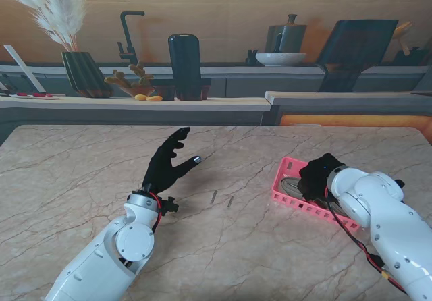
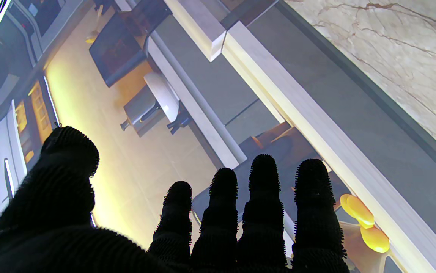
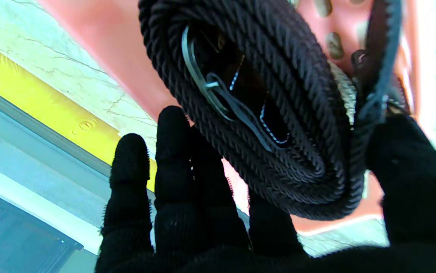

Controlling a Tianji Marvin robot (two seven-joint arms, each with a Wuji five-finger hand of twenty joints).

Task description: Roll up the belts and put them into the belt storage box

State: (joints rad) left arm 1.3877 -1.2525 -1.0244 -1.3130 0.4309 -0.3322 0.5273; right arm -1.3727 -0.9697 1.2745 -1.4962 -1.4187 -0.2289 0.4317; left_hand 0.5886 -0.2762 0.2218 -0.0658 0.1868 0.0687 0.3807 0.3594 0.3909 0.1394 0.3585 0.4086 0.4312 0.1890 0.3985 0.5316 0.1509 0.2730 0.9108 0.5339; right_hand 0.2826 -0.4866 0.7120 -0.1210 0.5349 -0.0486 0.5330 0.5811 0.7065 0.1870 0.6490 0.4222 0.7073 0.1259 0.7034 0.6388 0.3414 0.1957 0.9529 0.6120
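Observation:
A pink belt storage box [image 1: 286,164] sits on the marble table at my right. My right hand [image 1: 316,177] hangs over it, shut on a rolled black braided belt [image 3: 278,113]. The thumb presses one side of the coil and the fingers [image 3: 172,159] curl under it, with the pink box wall [image 3: 119,57] just behind. A paler coiled belt [image 1: 291,187] lies inside the box. My left hand [image 1: 169,162] is raised over the middle of the table, open, fingers [image 2: 263,197] spread and holding nothing.
Two small dark pieces [image 1: 213,196] [image 1: 230,202] lie on the table between the hands. Beyond the table's far edge runs a counter with a ribbed vase [image 1: 84,73], a black container [image 1: 184,65] and a bowl [image 1: 280,59].

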